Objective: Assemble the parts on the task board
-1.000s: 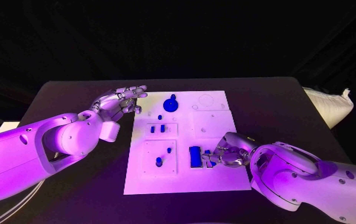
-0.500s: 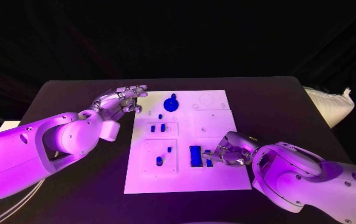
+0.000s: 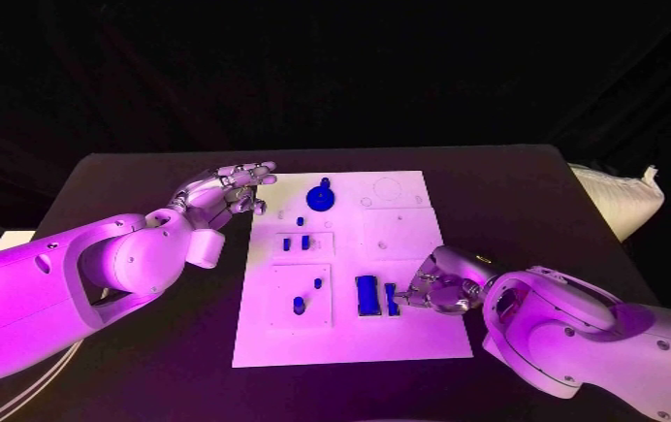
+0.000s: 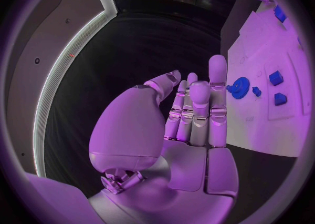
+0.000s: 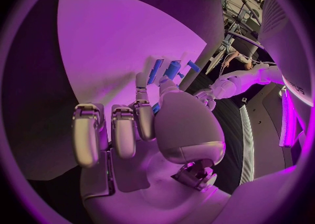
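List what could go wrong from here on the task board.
1. The right hand is at the small blue block beside the long blue block; a sideways slip could knock the long one askew.
2. Whether that hand truly holds the small block is unclear, so it may drop it.
3. The left hand hovers by the task board edge and could nudge it.

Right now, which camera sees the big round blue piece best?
The head view: the round blue piece sits whole at the task board's far end. The left wrist view shows it beside the left hand.
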`<state>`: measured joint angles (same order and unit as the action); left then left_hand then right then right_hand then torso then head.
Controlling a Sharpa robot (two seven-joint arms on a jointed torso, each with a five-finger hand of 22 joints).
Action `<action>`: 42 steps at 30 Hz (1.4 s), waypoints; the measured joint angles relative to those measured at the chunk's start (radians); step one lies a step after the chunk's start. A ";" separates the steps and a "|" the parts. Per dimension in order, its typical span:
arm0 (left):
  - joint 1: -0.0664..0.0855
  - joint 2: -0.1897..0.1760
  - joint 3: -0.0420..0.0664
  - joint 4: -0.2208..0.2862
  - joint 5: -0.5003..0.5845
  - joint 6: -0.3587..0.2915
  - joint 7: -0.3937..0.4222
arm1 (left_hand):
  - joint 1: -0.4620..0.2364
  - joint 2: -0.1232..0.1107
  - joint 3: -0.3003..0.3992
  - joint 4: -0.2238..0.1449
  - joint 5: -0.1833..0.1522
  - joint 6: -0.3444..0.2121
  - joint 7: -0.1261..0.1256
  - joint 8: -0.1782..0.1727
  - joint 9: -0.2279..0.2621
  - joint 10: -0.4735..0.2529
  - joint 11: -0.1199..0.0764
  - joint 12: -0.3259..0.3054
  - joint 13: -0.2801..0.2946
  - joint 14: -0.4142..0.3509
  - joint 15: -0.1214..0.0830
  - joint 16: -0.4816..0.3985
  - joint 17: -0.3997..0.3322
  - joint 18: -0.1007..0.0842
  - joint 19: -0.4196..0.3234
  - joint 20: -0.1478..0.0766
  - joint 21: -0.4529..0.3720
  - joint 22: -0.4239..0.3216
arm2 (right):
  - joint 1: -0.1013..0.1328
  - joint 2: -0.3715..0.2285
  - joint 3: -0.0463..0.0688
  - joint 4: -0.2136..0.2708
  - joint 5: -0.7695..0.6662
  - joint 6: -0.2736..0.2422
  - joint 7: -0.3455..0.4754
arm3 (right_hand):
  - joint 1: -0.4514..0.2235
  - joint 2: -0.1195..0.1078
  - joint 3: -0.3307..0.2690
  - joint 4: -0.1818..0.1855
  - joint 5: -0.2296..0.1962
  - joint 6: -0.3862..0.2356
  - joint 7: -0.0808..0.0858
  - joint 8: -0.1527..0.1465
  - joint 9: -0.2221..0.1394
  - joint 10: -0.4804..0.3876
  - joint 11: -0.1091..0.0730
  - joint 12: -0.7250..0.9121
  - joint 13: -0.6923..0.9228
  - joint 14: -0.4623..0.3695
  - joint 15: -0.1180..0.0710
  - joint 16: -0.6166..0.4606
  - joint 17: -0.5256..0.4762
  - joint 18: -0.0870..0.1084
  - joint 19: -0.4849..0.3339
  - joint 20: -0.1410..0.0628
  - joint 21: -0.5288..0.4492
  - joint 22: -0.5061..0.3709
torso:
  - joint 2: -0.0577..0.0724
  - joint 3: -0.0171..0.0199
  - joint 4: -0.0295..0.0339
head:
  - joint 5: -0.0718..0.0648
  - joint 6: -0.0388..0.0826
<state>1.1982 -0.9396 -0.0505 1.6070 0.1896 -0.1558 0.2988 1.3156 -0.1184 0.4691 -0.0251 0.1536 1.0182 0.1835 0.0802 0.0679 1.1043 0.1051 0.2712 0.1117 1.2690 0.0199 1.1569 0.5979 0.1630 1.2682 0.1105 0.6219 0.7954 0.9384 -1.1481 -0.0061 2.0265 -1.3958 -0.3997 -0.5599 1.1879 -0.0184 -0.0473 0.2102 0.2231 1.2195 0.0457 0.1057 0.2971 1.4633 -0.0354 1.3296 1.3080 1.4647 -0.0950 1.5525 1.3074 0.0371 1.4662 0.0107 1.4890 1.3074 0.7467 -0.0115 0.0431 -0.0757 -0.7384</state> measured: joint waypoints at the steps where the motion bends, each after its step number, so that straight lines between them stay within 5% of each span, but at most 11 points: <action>1: 0.000 0.000 0.000 0.000 0.000 0.000 0.000 | 0.000 0.000 0.000 0.000 0.000 0.000 0.000 0.000 0.000 0.000 0.000 0.000 0.000 0.000 0.000 0.000 0.000 0.000 0.000 0.000 0.000 0.000 | 0.001 -0.003 0.000 -0.005 0.008 -0.005 0.012 | 0.012 -0.004 -0.001 -0.007 0.004 -0.015 0.006 -0.010 -0.003 0.002 0.003 -0.012 0.001 0.000 0.000 -0.004 0.000 0.000 0.000 0.000 -0.006 0.000 | 0.000 0.0000 0.0000 | 0.000 0.001; 5: -0.003 0.004 0.000 -0.005 0.000 0.000 0.000 | 0.000 0.000 0.000 0.000 0.000 0.000 0.000 0.000 0.000 0.000 0.000 0.000 0.000 0.000 0.000 0.000 0.000 0.000 0.000 0.000 0.000 0.000 | 0.017 -0.011 0.000 -0.037 0.079 -0.034 0.090 | 0.043 -0.011 -0.007 -0.019 0.007 -0.070 0.029 -0.038 -0.020 0.004 0.025 -0.073 0.007 0.000 0.015 -0.018 0.000 0.000 0.000 0.005 -0.028 0.000 | -0.003 -0.0006 -0.0001 | -0.002 0.006; 10: -0.010 0.015 -0.001 -0.023 0.000 -0.001 0.005 | 0.000 0.000 0.000 0.000 0.000 -0.004 0.004 0.004 0.000 -0.006 -0.001 0.005 0.001 -0.009 -0.002 -0.006 -0.011 0.000 -0.004 0.004 -0.004 -0.002 | 0.085 -0.011 0.001 -0.135 0.323 -0.091 0.283 | 0.112 -0.001 -0.003 -0.057 0.003 -0.124 0.055 -0.040 -0.046 -0.007 0.046 -0.215 0.127 0.002 0.028 -0.060 0.000 0.000 0.000 0.026 -0.084 0.000 | -0.014 -0.0036 -0.0002 | -0.006 0.011; 12: -0.012 0.021 -0.001 -0.034 0.000 -0.002 0.008 | -0.003 0.003 -0.003 -0.003 0.000 -0.004 0.004 0.009 0.000 -0.007 0.000 0.012 0.002 -0.026 0.000 -0.020 -0.034 0.000 -0.011 0.006 -0.010 -0.004 | 0.109 -0.005 0.002 -0.178 0.433 -0.108 0.359 | 0.159 0.021 0.008 -0.078 0.003 -0.150 0.063 -0.040 -0.061 -0.053 0.056 -0.376 0.116 0.002 0.038 -0.122 0.000 0.026 -0.022 0.038 -0.155 -0.014 | -0.022 -0.0053 -0.0002 | -0.008 0.013; 15: -0.013 0.032 -0.001 -0.054 0.000 -0.006 0.015 | -0.005 0.005 -0.005 -0.005 -0.005 -0.004 0.003 0.018 0.001 -0.017 -0.001 0.019 0.002 -0.078 0.000 -0.066 -0.111 0.000 -0.035 0.005 -0.027 -0.012 | 0.141 0.021 0.002 -0.251 0.625 -0.127 0.483 | 0.222 0.058 0.031 -0.101 -0.009 -0.172 0.067 -0.041 -0.080 -0.177 0.064 -0.731 -0.169 -0.020 0.050 -0.314 -0.166 0.079 -0.128 0.044 -0.363 -0.196 | -0.034 -0.0082 -0.0009 | -0.011 0.019; 19: -0.013 0.059 -0.001 -0.098 0.000 -0.016 0.028 | -0.001 0.009 -0.006 -0.006 -0.033 0.003 0.002 0.026 0.001 -0.038 0.007 0.019 -0.011 -0.195 0.010 -0.191 -0.187 0.000 -0.136 0.012 -0.103 -0.051 | 0.161 0.085 0.004 -0.350 0.843 -0.134 0.618 | 0.251 0.048 0.063 -0.116 -0.036 -0.181 0.086 -0.041 -0.103 -0.280 0.085 -1.030 -0.418 -0.168 0.067 -0.765 -0.572 0.141 -0.310 0.060 -0.769 -0.552 | -0.054 -0.0118 -0.0037 | -0.014 0.033; 22: -0.014 0.093 -0.001 -0.148 0.002 -0.028 0.041 | -0.007 0.015 0.001 -0.005 -0.045 0.004 0.004 0.026 -0.001 -0.043 0.011 0.002 -0.033 -0.289 0.034 -0.381 -0.280 0.000 -0.264 0.031 -0.199 -0.105 | 0.167 0.160 0.009 -0.453 0.978 -0.127 0.702 | 0.283 0.047 0.102 -0.116 -0.041 -0.184 0.102 -0.040 -0.119 -0.312 0.100 -1.176 -0.606 -0.244 0.098 -0.978 -0.699 0.141 -0.371 0.084 -0.926 -0.668 | -0.073 -0.0133 -0.0081 | -0.012 0.047; 26: -0.014 0.141 -0.001 -0.217 0.005 -0.046 0.063 | -0.011 0.018 0.002 -0.001 -0.044 0.008 0.008 0.017 -0.001 -0.031 0.024 -0.045 -0.049 -0.293 0.065 -0.600 -0.381 0.000 -0.354 0.063 -0.305 -0.184 | 0.172 0.250 0.018 -0.582 1.109 -0.101 0.786 | 0.303 0.030 0.156 -0.104 -0.041 -0.195 0.121 -0.041 -0.145 -0.329 0.131 -1.262 -0.836 -0.335 0.153 -1.225 -0.854 0.141 -0.451 0.133 -1.116 -0.805 | -0.094 -0.0136 -0.0133 | -0.012 0.072; 32: -0.014 0.219 0.000 -0.318 0.014 -0.078 0.103 | -0.012 0.016 -0.036 0.010 -0.050 0.009 0.009 -0.013 -0.001 -0.041 0.045 -0.133 -0.049 -0.317 0.115 -0.839 -0.485 0.008 -0.490 0.133 -0.472 -0.331 | 0.172 0.354 0.025 -0.743 1.219 -0.037 0.867 | 0.283 -0.003 0.207 -0.103 -0.051 -0.210 0.120 -0.040 -0.190 -0.347 0.157 -1.269 -1.093 -0.342 0.187 -1.419 -1.030 0.141 -0.439 0.186 -1.289 -0.960 | -0.120 -0.0113 -0.0165 | -0.009 0.107; 40: -0.014 0.266 0.000 -0.379 0.023 -0.116 0.142 | -0.012 0.017 -0.056 0.006 -0.050 0.011 0.011 -0.013 -0.002 -0.041 0.053 -0.173 -0.050 -0.303 0.125 -0.926 -0.520 0.010 -0.490 0.152 -0.503 -0.392 | 0.163 0.412 0.027 -0.823 1.252 0.025 0.914 | 0.268 -0.018 0.234 -0.125 -0.052 -0.209 0.123 -0.040 -0.222 -0.328 0.164 -1.269 -1.228 -0.260 0.178 -1.476 -1.131 0.140 -0.351 0.174 -1.358 -1.050 | -0.135 -0.0033 -0.0134 | 0.003 0.134; 42: -0.014 0.264 0.000 -0.379 0.023 -0.117 0.142 | -0.088 0.035 -0.085 0.010 -0.050 -0.049 0.002 -0.028 -0.015 -0.105 0.047 -0.188 -0.062 -0.358 0.115 -0.944 -0.536 0.010 -0.531 0.135 -0.512 -0.418 | 0.163 0.412 0.026 -0.820 1.252 0.025 0.914 | 0.173 -0.014 0.225 -0.143 -0.066 -0.271 0.116 -0.055 -0.239 -0.395 0.155 -1.279 -1.248 -0.331 0.160 -1.494 -1.145 0.141 -0.417 0.163 -1.368 -1.069 | -0.135 -0.0029 -0.0134 | 0.004 0.134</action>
<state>1.1847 -0.6754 -0.0502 1.2285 0.2121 -0.2724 0.4407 1.2275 -0.0830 0.3837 -0.0153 0.1033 0.9687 0.1858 0.0526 0.0527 0.9995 0.1523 0.0831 0.0496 0.9112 0.1347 0.2131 0.0617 0.1733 0.7371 0.2455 0.1099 0.3773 1.1011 -0.7363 0.0197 1.2061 -0.1437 -0.3747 0.3539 1.3605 -0.0324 0.1776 0.0673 0.1572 0.9489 0.1618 0.0510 0.0586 1.0685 0.1198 0.0507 0.0602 1.1337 0.0650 0.0589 0.1623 0.1777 1.0495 0.1732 0.1209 0.2386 0.6120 -0.0144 0.0297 -0.0718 -0.6043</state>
